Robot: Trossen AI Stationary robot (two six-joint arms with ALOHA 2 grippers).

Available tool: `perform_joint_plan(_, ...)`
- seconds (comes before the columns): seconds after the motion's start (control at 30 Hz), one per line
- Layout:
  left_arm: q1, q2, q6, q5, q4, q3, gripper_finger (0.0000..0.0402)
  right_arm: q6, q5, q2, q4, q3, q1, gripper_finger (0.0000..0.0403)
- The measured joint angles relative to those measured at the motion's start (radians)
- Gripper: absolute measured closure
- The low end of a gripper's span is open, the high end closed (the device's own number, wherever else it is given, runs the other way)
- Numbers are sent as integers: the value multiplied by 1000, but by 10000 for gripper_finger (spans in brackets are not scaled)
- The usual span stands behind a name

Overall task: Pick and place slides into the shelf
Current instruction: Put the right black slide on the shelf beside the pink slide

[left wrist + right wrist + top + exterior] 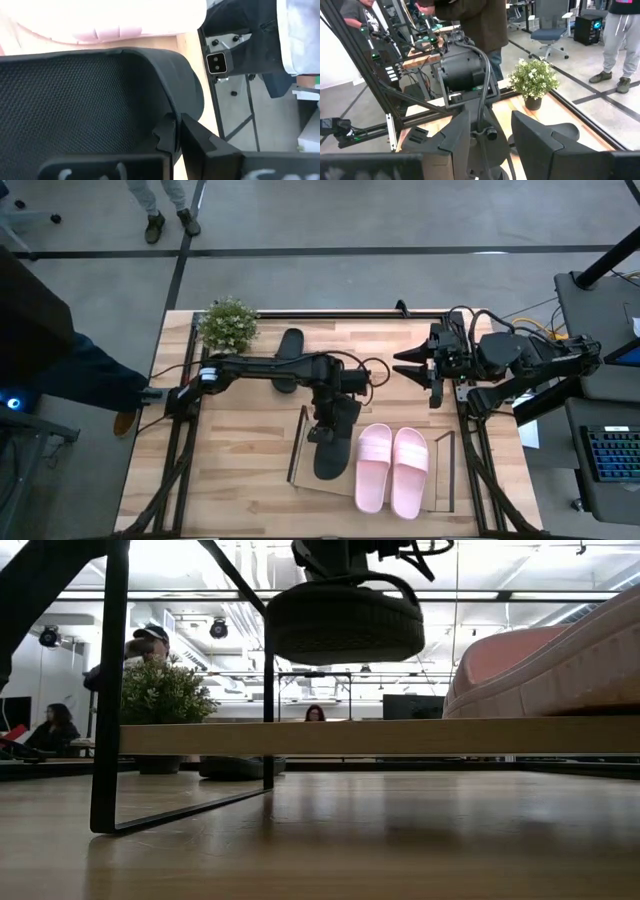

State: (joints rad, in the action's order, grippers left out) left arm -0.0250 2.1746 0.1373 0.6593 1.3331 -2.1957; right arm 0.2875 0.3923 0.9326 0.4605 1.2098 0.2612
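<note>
High view: the left gripper (pixel 328 418) sits mid-frame, pinching 1 black slide (pixel 332 442) over the left part of the shelf (pixel 437 498), just left of the 2 pink slides (pixel 393 468) already lying side by side there. The second black slide (pixel 289 358) lies on the table in the upper middle, beside the potted plant (pixel 228 324). The right gripper (pixel 415 366) waits at upper right, fingers spread and empty. In the low view the held slide (pixel 346 622) hangs clear above the shelf board (pixel 380 736), so the placement looks unfinished. To finish well, I judge the arm should lower the sole flat, keep it parallel to the pink pair without nudging them, leave room leftward for the last slide, and release only once it rests.
</note>
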Motion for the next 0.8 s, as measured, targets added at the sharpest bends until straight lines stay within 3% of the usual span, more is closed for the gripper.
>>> perform_joint_plan(0.8, -35, 3, -1, 106, -192, 158, 401, -26, -3, -10, 8, 0, 0, 266)
